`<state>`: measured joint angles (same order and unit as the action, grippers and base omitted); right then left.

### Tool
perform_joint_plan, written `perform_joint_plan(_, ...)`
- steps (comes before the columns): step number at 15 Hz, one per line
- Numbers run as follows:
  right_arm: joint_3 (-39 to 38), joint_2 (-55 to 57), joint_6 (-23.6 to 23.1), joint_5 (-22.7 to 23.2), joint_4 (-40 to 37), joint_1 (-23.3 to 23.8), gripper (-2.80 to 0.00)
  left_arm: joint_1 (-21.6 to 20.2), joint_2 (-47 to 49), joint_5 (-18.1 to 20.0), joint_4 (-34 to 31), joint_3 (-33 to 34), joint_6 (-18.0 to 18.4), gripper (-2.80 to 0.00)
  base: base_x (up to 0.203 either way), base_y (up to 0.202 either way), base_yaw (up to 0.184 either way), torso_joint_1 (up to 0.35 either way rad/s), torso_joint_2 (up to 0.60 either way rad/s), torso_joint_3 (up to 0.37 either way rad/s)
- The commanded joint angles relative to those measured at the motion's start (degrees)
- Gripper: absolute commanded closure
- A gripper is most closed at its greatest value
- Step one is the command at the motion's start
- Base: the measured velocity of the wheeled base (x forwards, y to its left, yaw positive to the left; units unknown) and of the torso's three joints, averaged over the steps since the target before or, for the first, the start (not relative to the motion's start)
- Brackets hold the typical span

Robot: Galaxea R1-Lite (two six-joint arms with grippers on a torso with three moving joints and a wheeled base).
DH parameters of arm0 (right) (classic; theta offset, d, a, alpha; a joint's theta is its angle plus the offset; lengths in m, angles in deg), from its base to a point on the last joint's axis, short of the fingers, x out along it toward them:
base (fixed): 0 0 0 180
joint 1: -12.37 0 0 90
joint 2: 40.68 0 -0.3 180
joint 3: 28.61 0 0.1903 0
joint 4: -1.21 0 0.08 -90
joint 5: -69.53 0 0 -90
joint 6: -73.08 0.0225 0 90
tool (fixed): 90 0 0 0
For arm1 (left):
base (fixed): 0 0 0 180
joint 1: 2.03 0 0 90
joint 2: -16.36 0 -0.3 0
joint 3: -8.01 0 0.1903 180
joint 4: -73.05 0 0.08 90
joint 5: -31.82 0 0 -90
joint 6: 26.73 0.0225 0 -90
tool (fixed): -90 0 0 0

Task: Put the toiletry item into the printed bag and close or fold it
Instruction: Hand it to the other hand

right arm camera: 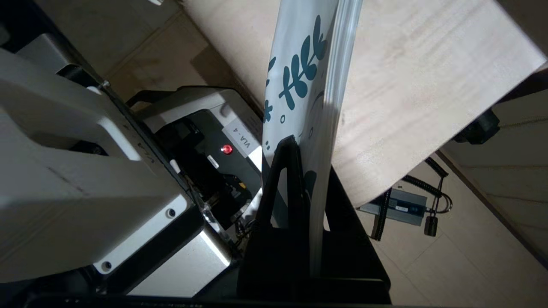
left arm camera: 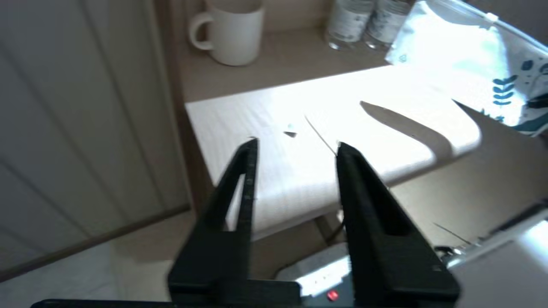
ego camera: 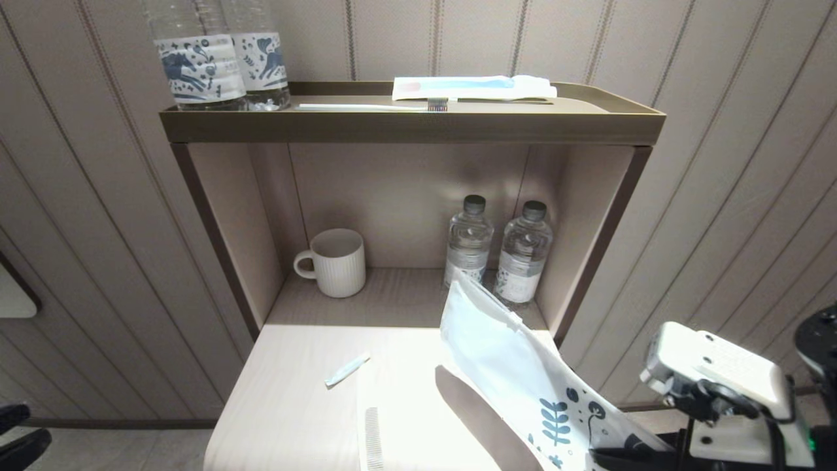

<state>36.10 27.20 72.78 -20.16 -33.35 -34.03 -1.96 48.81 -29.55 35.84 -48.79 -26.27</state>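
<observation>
The printed bag is held up, tilted, over the table's right side, with its blue leaf print at the low end. My right gripper is shut on that printed end, at the table's near right corner. A small white sachet-like toiletry item lies flat on the table, left of the bag. It shows faintly in the left wrist view. My left gripper is open and holds nothing. It hangs low off the table's left front, well short of the item, and shows in the head view.
A pale comb lies near the table's front edge. In the alcove behind stand a ribbed white mug and two water bottles. The top tray carries two more bottles, a toothbrush and a toothbrush packet.
</observation>
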Motion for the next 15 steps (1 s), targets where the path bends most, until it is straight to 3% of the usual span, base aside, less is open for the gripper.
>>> perform_joint_plan(1,-0.5,-1.4,-0.4,1.0,-0.5,-1.8,0.0,0.0,5.1,2.4,-0.1,-1.4,0.0,-2.8,0.0,0.0,0.0,0.0,0.0,0.0)
perform_joint_plan(5,3.1,-2.3,-2.7,6.8,-9.0,-5.1,0.0,0.2,11.8,10.3,-0.5,-7.0,0.1,-2.8,0.0,0.0,0.0,0.0,0.0,0.0)
perform_joint_plan(10,15.3,-0.7,-5.1,17.8,-21.4,-6.4,0.0,0.8,23.7,28.0,-0.3,-12.3,0.4,-2.8,0.0,0.0,0.0,0.0,0.0,0.0)
perform_joint_plan(11,18.0,0.9,-6.0,20.9,-23.4,-6.4,0.0,2.1,25.1,29.9,-0.1,-12.8,0.7,-2.8,0.0,0.0,0.0,0.0,0.0,0.0)
perform_joint_plan(13,20.4,3.8,-8.7,26.7,-25.2,-6.4,0.0,5.3,26.3,31.3,0.6,-13.1,5.6,-2.8,0.0,0.0,0.0,0.0,0.0,0.0)
perform_joint_plan(15,20.7,6.5,-11.7,28.7,-25.0,-6.3,0.0,9.3,26.8,32.2,0.9,-13.2,11.8,-2.8,0.0,0.0,0.0,0.0,0.0,0.0)
